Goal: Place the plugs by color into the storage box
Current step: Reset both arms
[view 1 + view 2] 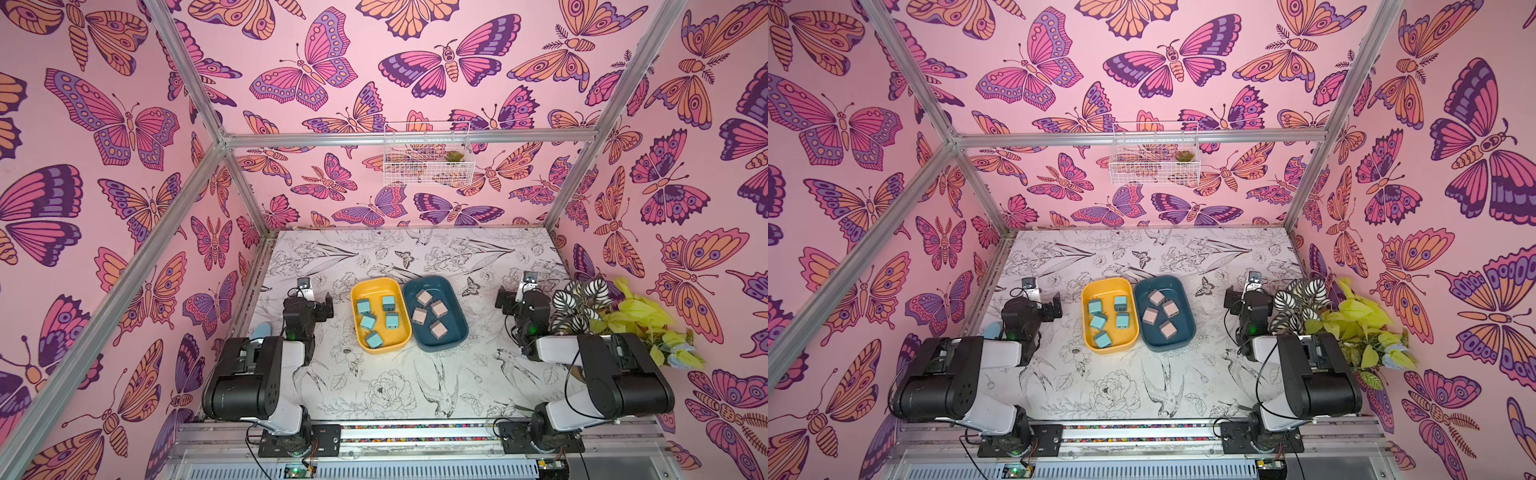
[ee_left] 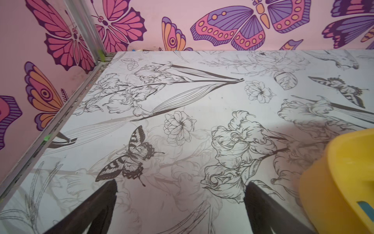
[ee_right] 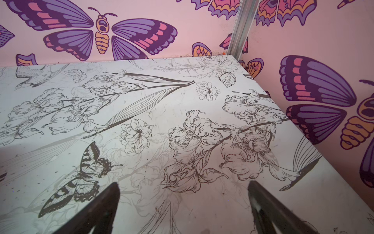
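Observation:
The storage box shows as two trays side by side mid-table in both top views. A yellow tray (image 1: 356, 328) holds several teal-blue plugs (image 1: 368, 321). To its right a dark blue tray (image 1: 455, 332) holds several pale pink plugs (image 1: 439, 308). My left gripper (image 1: 309, 299) hangs open left of the yellow tray, apart from it. My right gripper (image 1: 519, 297) hangs open right of the blue tray. In the left wrist view the open gripper (image 2: 181, 183) has bare table between its fingers, with the yellow tray (image 2: 334, 172) beside it. The right wrist view shows an open, empty gripper (image 3: 183, 184).
A striped-leaf plant (image 1: 582, 301) and yellow-green leaves (image 1: 640, 316) crowd the right arm's outer side. A white wire basket (image 1: 426, 156) hangs on the back wall. Aluminium frame posts stand at the table's back corners. Both arm bases sit on the front rail.

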You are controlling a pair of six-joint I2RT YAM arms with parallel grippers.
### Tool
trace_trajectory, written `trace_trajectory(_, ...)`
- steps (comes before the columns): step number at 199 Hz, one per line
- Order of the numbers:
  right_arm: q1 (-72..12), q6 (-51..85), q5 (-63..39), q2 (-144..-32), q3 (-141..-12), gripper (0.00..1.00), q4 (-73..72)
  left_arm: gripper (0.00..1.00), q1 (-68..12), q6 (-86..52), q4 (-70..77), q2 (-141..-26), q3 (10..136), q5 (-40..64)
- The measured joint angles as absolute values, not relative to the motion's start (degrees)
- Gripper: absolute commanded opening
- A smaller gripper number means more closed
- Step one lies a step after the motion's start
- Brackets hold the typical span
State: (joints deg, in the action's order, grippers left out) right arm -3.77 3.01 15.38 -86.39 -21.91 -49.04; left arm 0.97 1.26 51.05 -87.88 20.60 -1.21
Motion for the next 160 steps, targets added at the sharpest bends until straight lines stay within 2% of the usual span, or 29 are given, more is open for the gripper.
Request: trace_trajectory(160, -3.8, 3.0, 15.4, -86.4, -21.9, 0.99, -49.0, 0.99, 1.0, 1.3, 51.0, -87.9, 20.6, 1.7)
